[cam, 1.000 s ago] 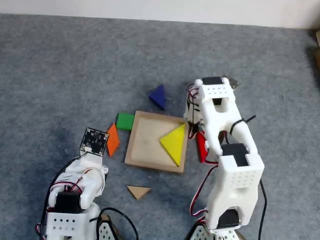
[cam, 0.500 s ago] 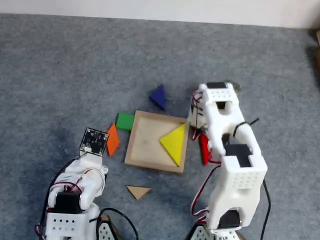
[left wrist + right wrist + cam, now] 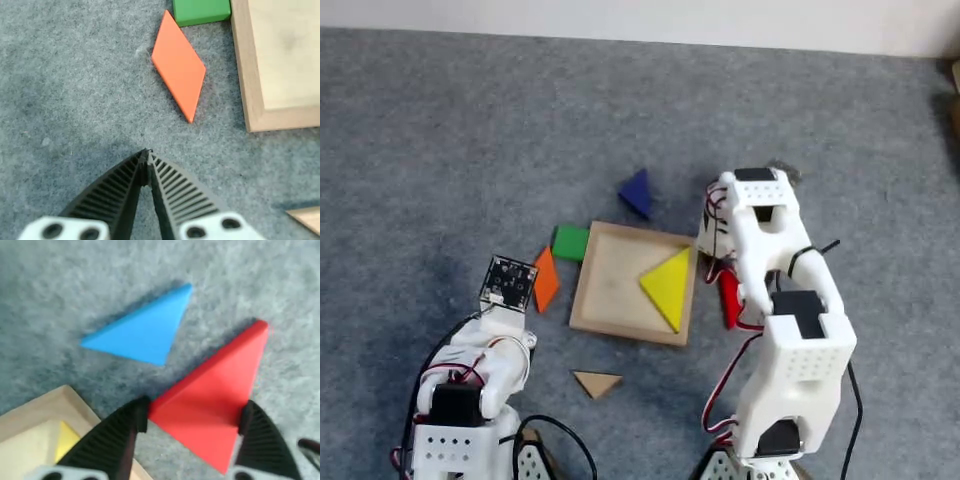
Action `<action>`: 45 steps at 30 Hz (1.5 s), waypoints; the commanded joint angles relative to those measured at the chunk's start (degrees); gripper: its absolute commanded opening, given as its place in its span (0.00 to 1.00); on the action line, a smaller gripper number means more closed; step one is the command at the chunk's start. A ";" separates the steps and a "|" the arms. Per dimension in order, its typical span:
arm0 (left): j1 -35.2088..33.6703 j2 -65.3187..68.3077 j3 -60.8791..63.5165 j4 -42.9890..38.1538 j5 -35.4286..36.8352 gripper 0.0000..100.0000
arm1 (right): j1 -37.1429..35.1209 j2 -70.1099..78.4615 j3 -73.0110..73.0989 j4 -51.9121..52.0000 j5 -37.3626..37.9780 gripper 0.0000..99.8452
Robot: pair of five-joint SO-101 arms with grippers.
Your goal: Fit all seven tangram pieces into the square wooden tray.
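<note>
Red triangle point(image 3: 210, 405) slightly farther from tray point(image 3: 245, 65)

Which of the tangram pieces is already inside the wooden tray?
The yellow triangle: it alone lies inside the wooden tray. The orange parallelogram, green block, dark blue triangle, light blue triangle, tan triangle and red triangle are outside it.

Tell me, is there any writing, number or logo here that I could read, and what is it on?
None can be read. The wooden tray and the yellow triangle in it are plain. The small dark board on an arm's wrist carries tiny marks, too small to read.
</note>
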 commanded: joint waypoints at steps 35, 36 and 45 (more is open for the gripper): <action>-0.75 -3.03 1.19 0.35 -0.44 0.01 | -15.25 -16.75 -0.22 7.43 50.46 0.12; -0.75 -3.03 1.19 0.35 -0.44 0.01 | -15.34 -16.84 -0.57 7.43 50.37 0.12; -0.75 -3.03 1.19 0.35 -0.44 0.01 | -7.78 -16.84 -6.55 8.04 43.87 0.12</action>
